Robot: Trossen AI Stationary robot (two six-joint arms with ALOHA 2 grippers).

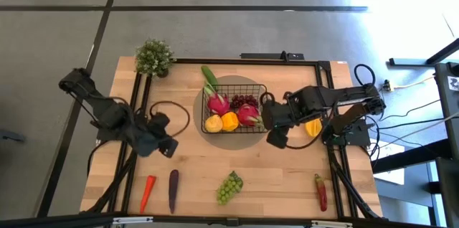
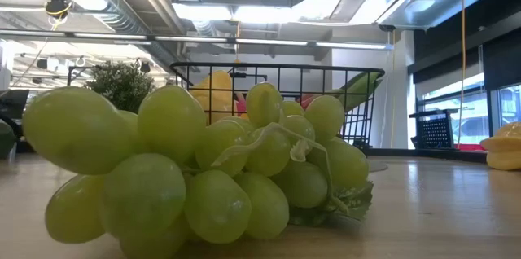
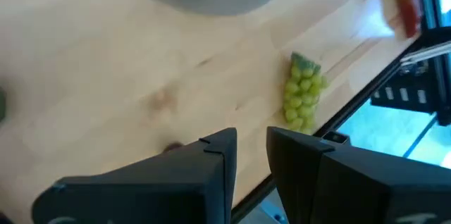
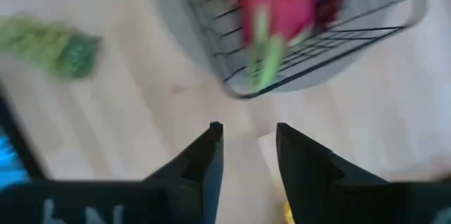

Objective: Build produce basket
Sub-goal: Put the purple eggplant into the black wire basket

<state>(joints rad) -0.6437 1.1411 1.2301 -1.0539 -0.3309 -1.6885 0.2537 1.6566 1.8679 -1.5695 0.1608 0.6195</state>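
The black wire basket [image 1: 237,84] stands on a grey round mat at the table's middle. It holds pink dragon fruits [image 1: 247,115], purple grapes, a cucumber and yellow fruit. Green grapes [image 1: 229,187], a carrot [image 1: 147,192], an eggplant [image 1: 173,188] and a red chili [image 1: 320,192] lie along the near edge. A yellow fruit [image 1: 313,127] lies right of the basket, partly under my right arm. My left gripper [image 3: 252,134] hangs left of the basket, above bare table, fingers slightly apart and empty. My right gripper [image 4: 246,129] hangs by the basket's near right corner [image 4: 239,86], also slightly apart and empty.
A bushy potted plant [image 1: 154,57] stands at the far left corner. Black rails run along the table's sides and far edge. Bare wood lies between the basket and the row of produce near the front. The green grapes [image 2: 203,169] fill the low view.
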